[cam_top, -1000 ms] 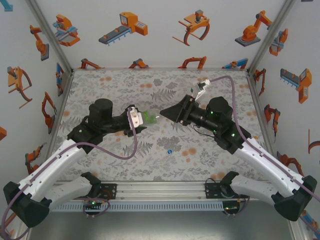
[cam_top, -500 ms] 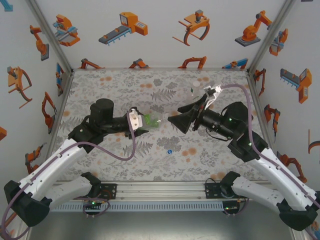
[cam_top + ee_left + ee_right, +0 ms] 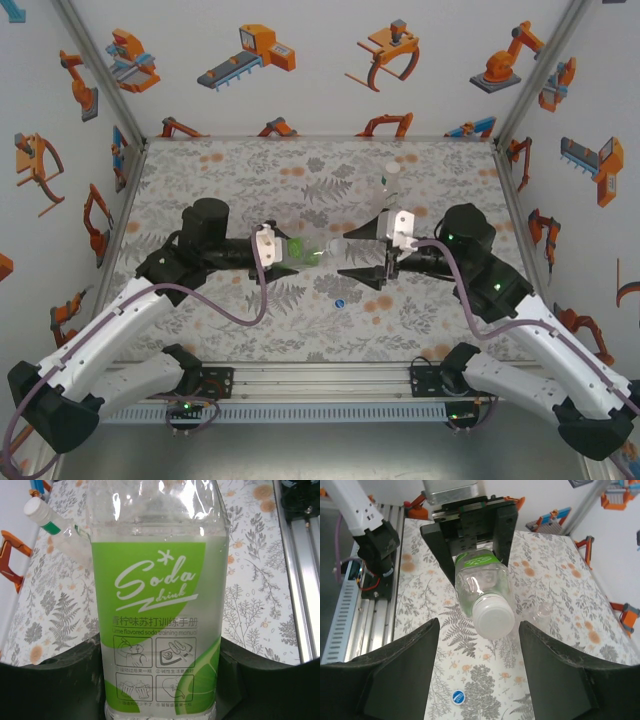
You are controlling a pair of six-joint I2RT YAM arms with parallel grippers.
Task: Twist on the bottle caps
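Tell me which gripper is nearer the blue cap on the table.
Right. The right gripper, open, is just beyond the blue cap. The left gripper, shut on the green-label bottle, is farther off to the cap's left.

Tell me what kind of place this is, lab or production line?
Most likely a lab test cell, not a line: a floral-covered table boxed in by white walls with robot cartoons, and a left arm and right arm bolted to a metal rail, the left holding a soda bottle.
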